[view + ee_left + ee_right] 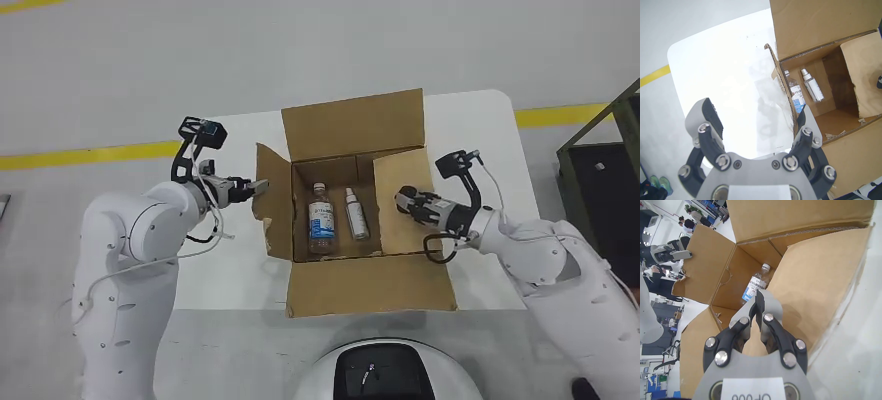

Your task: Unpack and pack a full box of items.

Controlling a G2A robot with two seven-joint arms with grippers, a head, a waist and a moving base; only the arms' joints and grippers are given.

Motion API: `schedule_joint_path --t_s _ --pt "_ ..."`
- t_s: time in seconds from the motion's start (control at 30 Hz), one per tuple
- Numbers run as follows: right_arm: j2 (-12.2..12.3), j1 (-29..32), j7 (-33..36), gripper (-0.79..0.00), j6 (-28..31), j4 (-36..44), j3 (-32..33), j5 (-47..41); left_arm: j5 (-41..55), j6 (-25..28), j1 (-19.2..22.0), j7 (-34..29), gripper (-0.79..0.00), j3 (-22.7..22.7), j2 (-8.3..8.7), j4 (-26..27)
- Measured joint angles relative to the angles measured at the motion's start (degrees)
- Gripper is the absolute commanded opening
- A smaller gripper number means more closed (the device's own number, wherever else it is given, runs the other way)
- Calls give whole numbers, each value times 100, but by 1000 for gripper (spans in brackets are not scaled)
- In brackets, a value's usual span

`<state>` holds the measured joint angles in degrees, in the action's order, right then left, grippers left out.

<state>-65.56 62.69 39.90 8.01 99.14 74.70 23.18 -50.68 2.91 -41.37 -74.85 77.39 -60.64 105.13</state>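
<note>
Top view, box: An open cardboard box [350,200] stood on the white table [460,120], three flaps spread and the right one folded inward.
Top view, contents: A labelled bottle [320,220] and a spray bottle [356,213] lay flat on the box floor, side by side. Their long axes were parallel, with the caps toward the box's far wall.
Top view, left gripper: The left gripper [255,187] sat at the outer edge of the box's left flap [272,200].
Top view, right gripper: The right gripper [403,198] sat against the box's right flap [395,205], which leaned inward.
Left wrist view, hand state: The left gripper [756,106] was spread wide and held nothing. The left flap's edge [783,89] ran just beside one finger [806,117].
Left wrist view, contents: The labelled bottle [796,94] lay against the box's left wall and the spray bottle [813,87] just beyond it.
Right wrist view, hand state: The right gripper [757,294] had its fingertips closed together. They did not pinch the right flap [810,285].
Right wrist view, contents: The labelled bottle [755,285] lay past the fingertips, low inside the box.
Key relation (judgement): The labelled bottle was nearer the left gripper and the spray bottle nearer the right. A grasp across either bottle's long axis would call for a descent past the flaps.
</note>
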Motion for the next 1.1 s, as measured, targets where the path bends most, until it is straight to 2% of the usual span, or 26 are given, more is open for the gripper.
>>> schedule_joint_path --t_s 0.07,0.2,0.23,0.27,0.3,0.43,0.6,0.9,1.1 --pt "3 23 -6 -785 -37 -2 6 -22 118 199 -77 44 0 196 36 156" --pt "7 42 -8 -785 -76 24 0 -30 348 248 -267 186 0 667 97 459" --pt "8 47 -9 -785 -79 31 -1 -36 326 206 -316 247 -419 789 112 526" --pt "9 52 -11 -785 -79 36 -1 -43 227 118 -394 349 -560 938 130 616" --pt "10 55 -13 -785 -79 36 -2 -46 109 45 -462 425 -785 1028 143 670" --pt "11 43 -26 -785 -65 0 -20 -82 -775 -75 -776 499 -785 981 187 599" --pt "5 -20 -30 -785 -51 -54 -83 -111 -847 -46 -895 543 -785 496 156 164" --pt "15 -16 -185 -785 -43 -24 1 -183 -67 457 -586 511 -785 -213 76 64" --pt "22 149 -697 -785 -298 102 344 -472 59 743 -346 710 -785 -669 22 117"
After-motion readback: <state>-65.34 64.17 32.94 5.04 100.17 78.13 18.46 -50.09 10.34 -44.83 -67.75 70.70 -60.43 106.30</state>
